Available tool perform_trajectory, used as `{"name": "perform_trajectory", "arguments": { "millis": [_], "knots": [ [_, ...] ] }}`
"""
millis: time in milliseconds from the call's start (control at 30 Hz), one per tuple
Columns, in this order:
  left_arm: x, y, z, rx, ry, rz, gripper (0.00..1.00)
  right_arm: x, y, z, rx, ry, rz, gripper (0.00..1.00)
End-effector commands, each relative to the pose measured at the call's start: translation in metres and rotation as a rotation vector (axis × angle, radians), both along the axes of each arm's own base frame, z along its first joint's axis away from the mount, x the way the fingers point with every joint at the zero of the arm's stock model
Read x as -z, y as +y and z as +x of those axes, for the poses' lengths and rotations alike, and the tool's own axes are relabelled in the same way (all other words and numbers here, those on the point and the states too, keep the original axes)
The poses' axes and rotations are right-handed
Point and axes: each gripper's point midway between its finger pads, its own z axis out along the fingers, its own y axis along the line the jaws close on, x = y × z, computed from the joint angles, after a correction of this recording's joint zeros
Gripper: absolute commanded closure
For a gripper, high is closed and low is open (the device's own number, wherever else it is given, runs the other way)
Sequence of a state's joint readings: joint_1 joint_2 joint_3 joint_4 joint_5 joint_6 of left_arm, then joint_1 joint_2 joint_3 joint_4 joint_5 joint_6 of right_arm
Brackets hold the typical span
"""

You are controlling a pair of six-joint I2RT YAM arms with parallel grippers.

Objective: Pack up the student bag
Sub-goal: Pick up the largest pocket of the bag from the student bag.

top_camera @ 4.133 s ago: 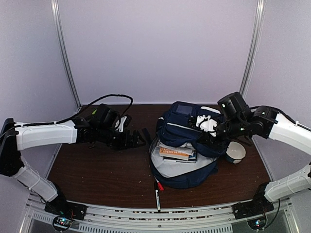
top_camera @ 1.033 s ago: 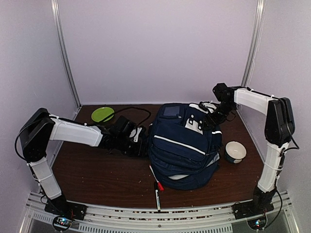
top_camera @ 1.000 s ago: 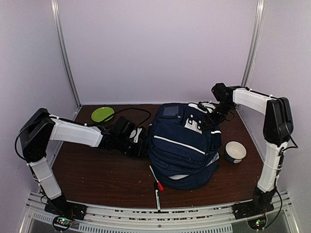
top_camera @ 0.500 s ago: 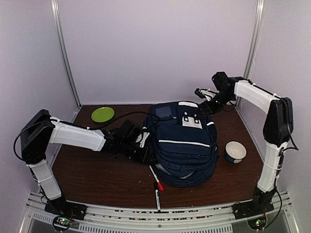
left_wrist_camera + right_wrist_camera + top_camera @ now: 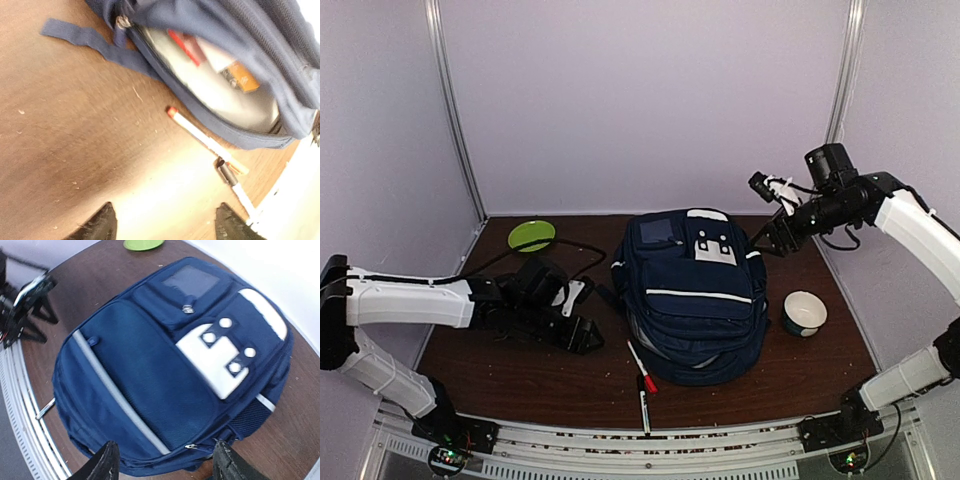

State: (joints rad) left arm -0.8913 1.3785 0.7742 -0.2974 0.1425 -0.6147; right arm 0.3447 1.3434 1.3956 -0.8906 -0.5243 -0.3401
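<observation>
Bordering student bag (image 5: 695,290): marker (image 5: 644,408) (bowl (image 5: 805,312) too)

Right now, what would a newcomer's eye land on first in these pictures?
The big navy student bag lying in the middle, its white buckle patch up and its near edge gaping over grey lining. Next, two pens on the table just in front of it, then the white bowl to its right and the lime plate at the far left.

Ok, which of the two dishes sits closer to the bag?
The white bowl, just off the right side of the bag. The green plate lies farther off, at the back left.
</observation>
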Motion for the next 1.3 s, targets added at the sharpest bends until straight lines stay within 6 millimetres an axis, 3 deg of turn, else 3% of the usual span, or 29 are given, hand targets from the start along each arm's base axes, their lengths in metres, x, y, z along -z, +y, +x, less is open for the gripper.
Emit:
{"name": "perform_trajectory", "arguments": {
  "millis": [0, 133, 300, 400, 567, 767, 967, 1100, 1267],
  "knots": [
    [-0.025, 0.011, 0.020, -0.070, -0.113, -0.019, 0.25, -0.001, 0.028, -0.041, -0.188, -0.174, -0.067, 0.36],
    [-0.051, 0.002, 0.045, -0.180, -0.121, -0.273, 0.24, 0.015, 0.053, -0.079, -0.339, -0.237, -0.158, 0.37],
    [-0.071, -0.008, 0.073, -0.274, -0.162, -0.325, 0.24, 0.042, 0.079, -0.095, -0.427, -0.360, -0.353, 0.35],
    [-0.069, -0.006, 0.086, -0.355, -0.164, -0.337, 0.24, 0.049, 0.108, -0.104, -0.475, -0.452, -0.436, 0.36],
    [-0.056, 0.002, 0.089, -0.424, -0.133, -0.309, 0.24, 0.068, 0.172, -0.139, -0.590, -0.445, -0.456, 0.45],
    [-0.042, 0.015, 0.079, -0.471, -0.096, -0.308, 0.25, 0.090, 0.203, -0.114, -0.401, -0.516, -0.544, 0.40],
    [-0.038, 0.026, 0.074, -0.493, -0.105, -0.300, 0.25, 0.109, 0.207, -0.102, -0.346, -0.547, -0.617, 0.37],
    [-0.038, 0.029, 0.076, -0.511, -0.113, -0.305, 0.25, 0.124, 0.209, -0.105, -0.359, -0.527, -0.643, 0.38],
    [-0.038, 0.022, 0.077, -0.506, -0.093, -0.350, 0.25, 0.144, 0.212, -0.103, -0.360, -0.546, -0.723, 0.37]
  ]
}}
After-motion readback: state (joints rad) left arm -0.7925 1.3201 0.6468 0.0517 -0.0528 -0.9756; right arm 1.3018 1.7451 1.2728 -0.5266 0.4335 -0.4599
